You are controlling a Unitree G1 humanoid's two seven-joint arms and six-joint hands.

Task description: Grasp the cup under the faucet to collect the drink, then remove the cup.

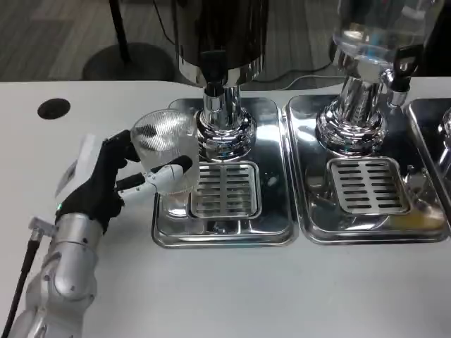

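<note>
- Currently holding the cup (165, 146) in the left hand (106, 183): fingers (163, 174) wrapped round the lower wall, thumb side hidden behind the glass.
- Clear ribbed cup, upright or close to it, over the left edge of the left drip tray (224, 229), just left of the slotted grate (224, 190).
- Not yet under the faucet (214, 70); sits left of and below it, near the chrome pedestal (224, 130).
- Cannot tell whether the cup base touches the tray or hangs above it.
- Nothing visible inside the cup.
- Silver left forearm (63, 271) coming up from the lower left corner, thin black cable (20, 289) alongside.
- Surface: white table (232, 296), matte, with a round black hole (54, 108) near the far left edge.
- Second drip tray (366, 229) just beside the first, edges nearly touching, own grate (370, 185) and chrome pedestal (351, 127) under a clear-tank dispenser (373, 32) with a black tap lever (403, 67).
- Sliver of a third tray (435, 141) at the right edge.
- Trays mirror-polished, speckled with droplets; yellowish smear at the second tray's front right corner.
- Room behind: grey carpet floor (56, 35), round black stand base (130, 63) with pole, cable (310, 76) trailing behind the dispensers.
</note>
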